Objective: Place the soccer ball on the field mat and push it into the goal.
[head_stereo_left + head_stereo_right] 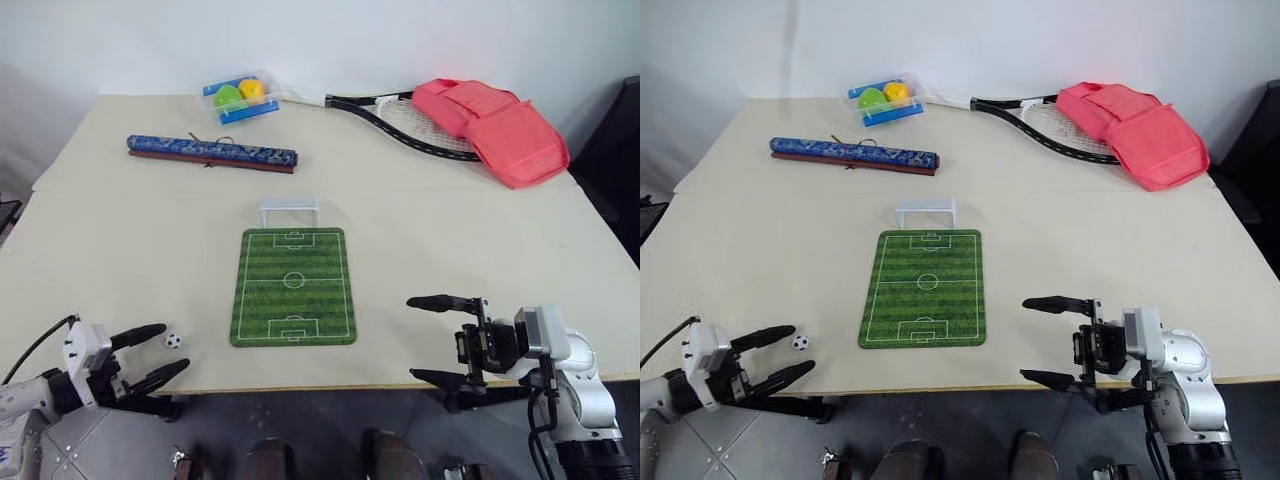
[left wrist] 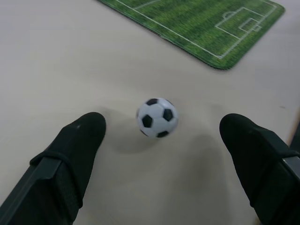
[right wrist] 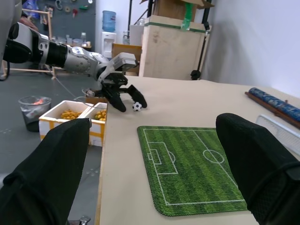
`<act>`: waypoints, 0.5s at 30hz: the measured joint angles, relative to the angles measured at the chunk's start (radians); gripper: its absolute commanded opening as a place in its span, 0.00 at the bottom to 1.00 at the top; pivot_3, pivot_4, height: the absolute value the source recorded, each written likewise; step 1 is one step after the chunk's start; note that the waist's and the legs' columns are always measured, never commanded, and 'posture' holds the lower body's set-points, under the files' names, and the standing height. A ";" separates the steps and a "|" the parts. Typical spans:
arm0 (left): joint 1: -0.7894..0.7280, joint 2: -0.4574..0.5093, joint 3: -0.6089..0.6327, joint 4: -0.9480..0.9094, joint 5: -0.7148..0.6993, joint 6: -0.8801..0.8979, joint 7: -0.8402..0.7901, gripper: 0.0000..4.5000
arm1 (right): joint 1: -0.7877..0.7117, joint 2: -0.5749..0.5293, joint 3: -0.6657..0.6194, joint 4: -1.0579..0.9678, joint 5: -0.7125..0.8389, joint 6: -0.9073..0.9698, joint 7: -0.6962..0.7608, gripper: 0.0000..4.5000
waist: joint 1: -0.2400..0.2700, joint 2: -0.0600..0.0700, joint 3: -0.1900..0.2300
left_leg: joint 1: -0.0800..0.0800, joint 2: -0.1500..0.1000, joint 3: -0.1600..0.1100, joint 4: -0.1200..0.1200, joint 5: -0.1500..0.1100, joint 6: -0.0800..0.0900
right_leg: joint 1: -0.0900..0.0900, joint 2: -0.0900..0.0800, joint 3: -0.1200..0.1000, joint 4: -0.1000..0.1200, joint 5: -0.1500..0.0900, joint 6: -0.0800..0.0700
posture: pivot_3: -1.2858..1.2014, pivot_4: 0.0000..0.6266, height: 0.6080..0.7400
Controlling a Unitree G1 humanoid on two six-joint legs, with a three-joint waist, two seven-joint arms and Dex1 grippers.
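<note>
Item: soccer ball [image 2: 157,117], on bare table [image 1: 120,250] betw. my left gripper's [image 1: 160,357] two fingers, touching neither; off the field mat [image 1: 293,287], just beside its near left corner.
L fingers: wide open, nothing held.
R gripper [image 1: 432,338]: fingers wide apart, empty, near mat's right edge.
Risk, my guess: ball's round and close to table edge; one finger landing first could roll it off.
L wrist view gives gap each side of ball; head views give the goal [image 1: 289,210] at mat's far end.

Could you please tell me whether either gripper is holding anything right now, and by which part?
Nothing is held: the soccer ball lies between the open left gripper fingers, untouched.
</note>
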 measured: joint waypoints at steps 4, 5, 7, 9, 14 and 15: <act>-0.021 -0.004 -0.017 0.023 0.011 -0.023 0.002 0.87 | 0.009 0.000 -0.001 0.014 -0.001 -0.013 0.004 1.00 | 0.008 0.003 -0.002 | 0.001 0.000 0.000 0.000 0.000 0.000 | 0.000 0.000 0.000 0.001 0.000 0.000 | 0.52 0.24 1.00; -0.028 -0.004 -0.021 0.033 0.014 -0.028 0.003 0.80 | 0.013 0.000 -0.001 0.015 -0.001 -0.014 0.004 1.00 | 0.010 0.003 -0.002 | 0.001 0.000 0.000 0.000 0.000 0.000 | 0.000 0.000 0.000 0.001 0.000 0.000 | 0.52 0.24 1.00; -0.039 -0.004 -0.025 0.050 0.016 -0.035 0.004 0.66 | 0.018 0.000 -0.001 0.016 -0.002 -0.017 0.004 1.00 | 0.012 0.004 -0.002 | 0.001 0.000 0.001 0.000 0.000 0.000 | 0.000 0.000 0.000 0.001 0.000 0.000 | 0.52 0.24 1.00; -0.044 -0.004 -0.032 0.052 0.017 -0.036 0.005 0.52 | 0.020 0.000 -0.001 0.016 -0.003 -0.019 0.004 1.00 | 0.013 0.004 -0.002 | 0.001 0.000 0.001 0.000 0.000 0.000 | 0.000 0.000 0.000 0.001 0.000 0.000 | 0.52 0.24 1.00; -0.053 -0.012 -0.041 0.052 0.015 -0.042 0.004 0.20 | 0.027 0.000 0.000 0.015 -0.011 -0.019 0.002 1.00 | 0.014 0.004 -0.002 | 0.001 0.000 0.001 0.000 0.000 0.000 | 0.000 0.000 0.000 0.001 0.000 0.000 | 0.52 0.24 1.00; -0.056 -0.018 -0.041 0.052 0.014 -0.047 0.004 0.19 | 0.033 0.000 0.000 0.015 -0.013 -0.019 0.001 1.00 | 0.015 0.004 -0.002 | 0.001 0.000 0.001 0.000 0.000 0.000 | 0.000 0.000 0.000 0.001 0.000 0.000 | 0.52 0.24 1.00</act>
